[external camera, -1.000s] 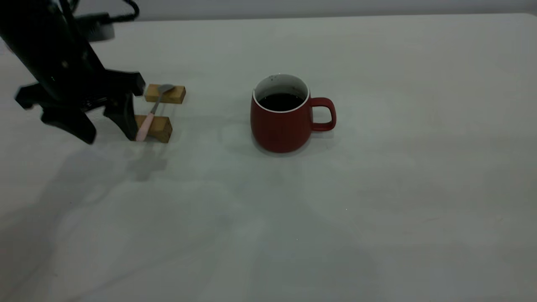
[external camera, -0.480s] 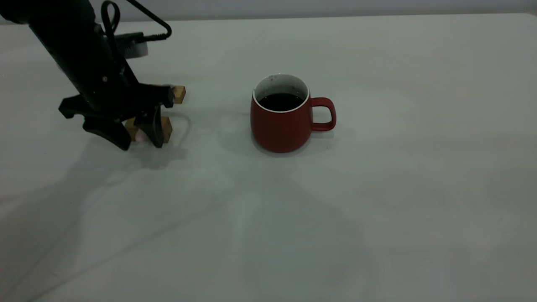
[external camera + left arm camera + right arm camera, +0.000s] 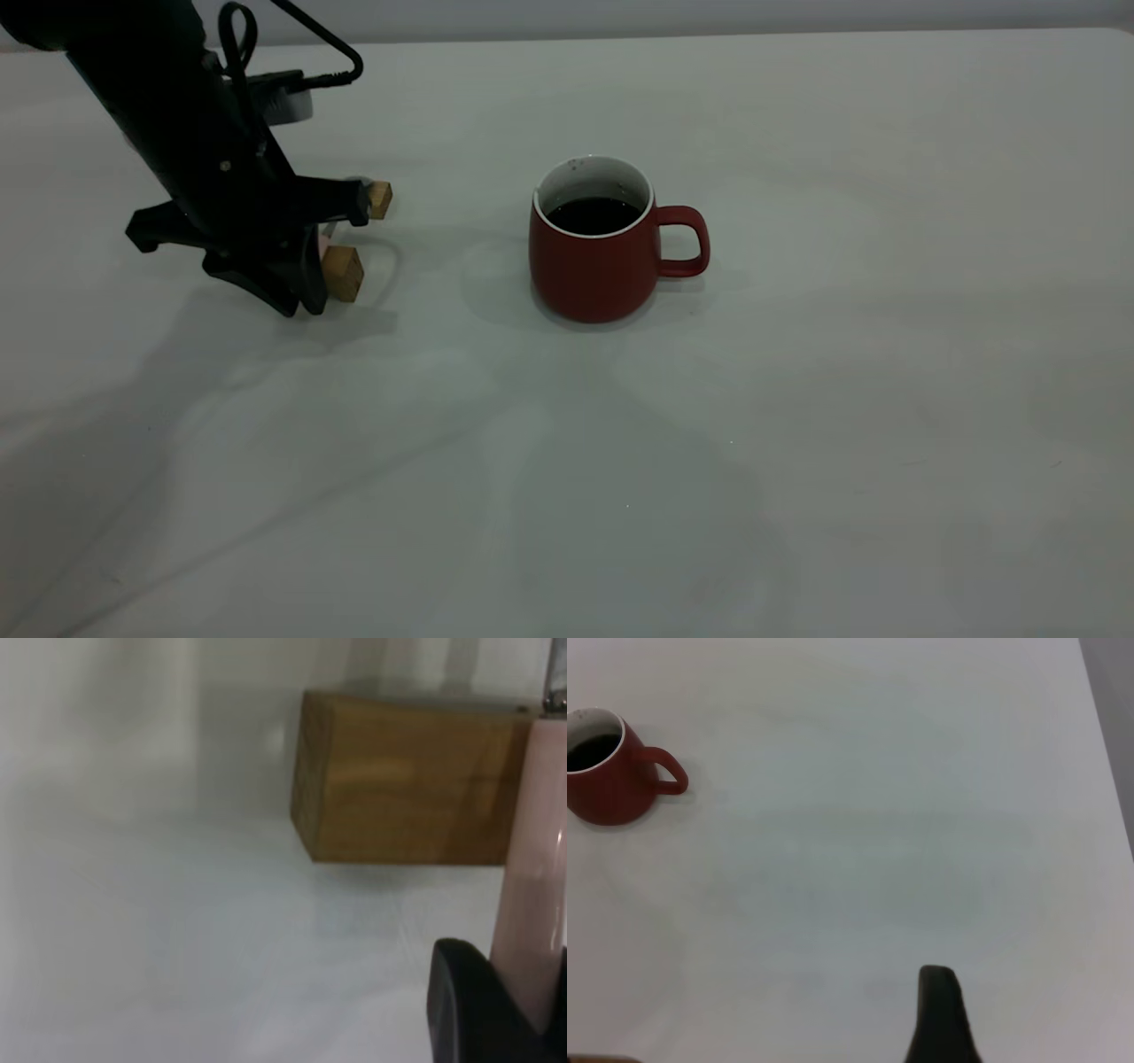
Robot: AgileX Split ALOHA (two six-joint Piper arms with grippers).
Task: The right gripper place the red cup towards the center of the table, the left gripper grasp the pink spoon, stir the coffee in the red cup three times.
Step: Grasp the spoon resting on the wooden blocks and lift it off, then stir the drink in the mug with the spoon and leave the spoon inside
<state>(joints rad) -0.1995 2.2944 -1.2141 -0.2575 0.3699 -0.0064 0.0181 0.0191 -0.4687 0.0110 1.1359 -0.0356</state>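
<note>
Two steps to weigh. Seemingly done with the placing: rounded dark red cup [image 3: 592, 266] of smooth ceramic, white inside and at the rim, one loop handle, upright near the middle of the matte pale grey worktop [image 3: 797, 443], holding glossy near-black coffee [image 3: 594, 214]. Now at the pickup: bulky black left tool [image 3: 297, 301] down at the left side, well apart from the cup, tapered fingers drawn together and, by the look of it, pinching the slim pale pink spoon [image 3: 532, 859] by its smooth handle. Rests, that handle, across the nearer of two small square-edged wooden blocks [image 3: 342, 273], one dark fingertip pressed against it in the left wrist view; grey metal neck and bowl mostly hidden behind the arm. Next, probably: lifting straight up clear of the blocks, carrying across to the cup, tipping the bowl down into the coffee for three circles without knocking the rim. Slender, slick handle likely to twist in a loose pinch. Black right tool [image 3: 939, 1014] parked far off to the right; impossible to tell its state.
</note>
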